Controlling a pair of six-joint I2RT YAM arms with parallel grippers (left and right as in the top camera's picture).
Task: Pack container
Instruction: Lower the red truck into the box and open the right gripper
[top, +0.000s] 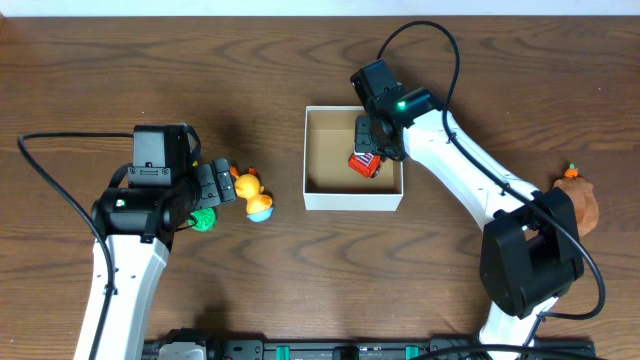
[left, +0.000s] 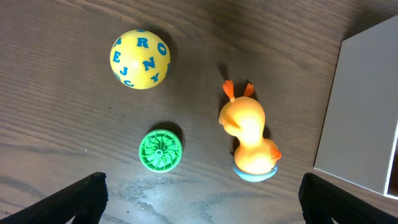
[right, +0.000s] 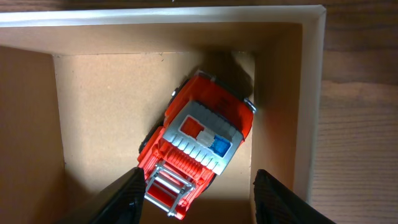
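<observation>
The container (top: 352, 201), a square box with white walls and a brown inside, sits at the table's middle. A red toy fire truck (top: 365, 164) lies in its right part, near the right wall in the right wrist view (right: 199, 140). My right gripper (top: 372, 140) hangs over the truck, open, with a finger on each side (right: 202, 202). My left gripper (top: 215, 185) is open and empty (left: 199, 208) above the table. Just ahead of it are an orange duck (left: 250, 138), a green disc toy (left: 161, 150) and a yellow letter ball (left: 140, 59).
The container's white wall (left: 364, 112) shows at the right of the left wrist view. A brown plush toy (top: 582, 203) with a small orange piece (top: 571, 171) lies at the table's far right. In the overhead view the duck (top: 252, 192) and the green toy (top: 204, 219) lie left of the container.
</observation>
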